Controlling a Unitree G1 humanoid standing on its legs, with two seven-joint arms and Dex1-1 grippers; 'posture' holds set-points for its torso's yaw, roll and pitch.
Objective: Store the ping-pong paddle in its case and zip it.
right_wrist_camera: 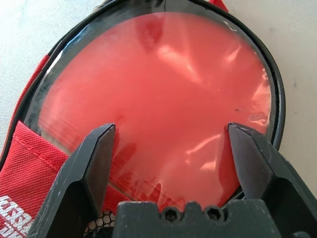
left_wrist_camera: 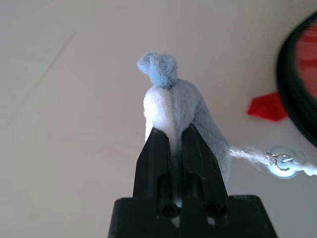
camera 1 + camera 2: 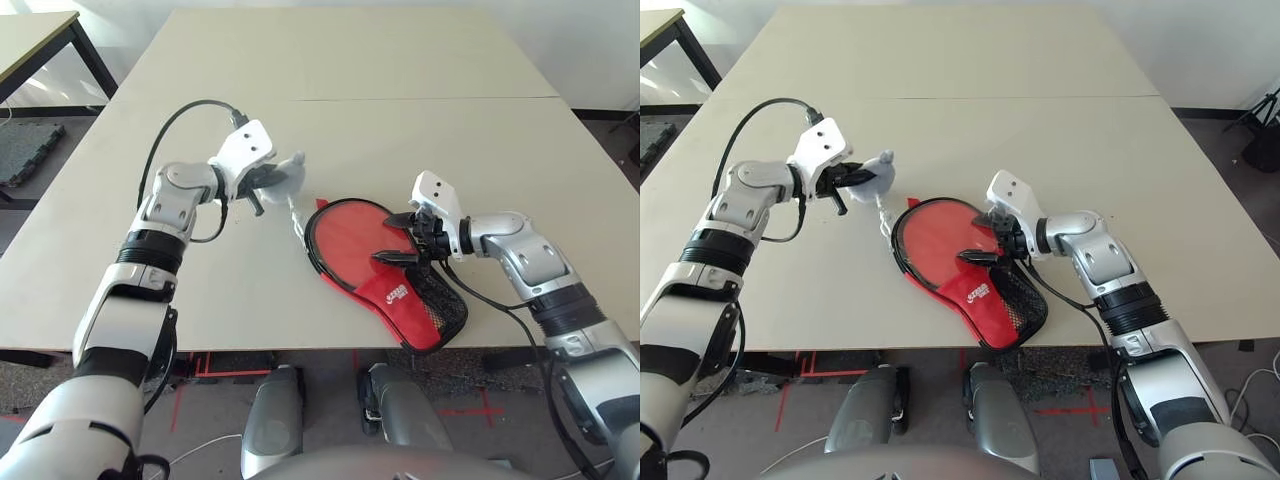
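Nearest the table's front edge lies the paddle-shaped red fabric case [image 3: 395, 280] with its black-edged zipper, flat on the pale beige table [image 3: 350, 110]; its narrow end, bearing a white logo on a red panel and a black mesh pocket, points toward the front edge, right of the middle; its round end points away from that edge. Inside the round part sits the round red rubber-faced ping-pong paddle [image 1: 158, 94], its glossy face up and ringed by the case's black rim; the handle cannot be seen, so how it lies under the red panel cannot be told. Over the case's right side hangs the right gripper [image 3: 403, 238], its two black fingers spread wide apart and holding nothing; in the right wrist view the fingertips frame the paddle's face, one on either side, and whether they touch it cannot be told. Left of the case, well in from the front edge, the left gripper [image 3: 262, 184] is raised over the table, fingers pinched together on a small pale grey plush charm [image 2: 176, 106]; from the charm a thin white cord [image 2: 247, 153] with a small metal ring [image 2: 282, 161] runs to the case's rim, where a small red tab [image 2: 267, 105] shows beside the black zipper edge.
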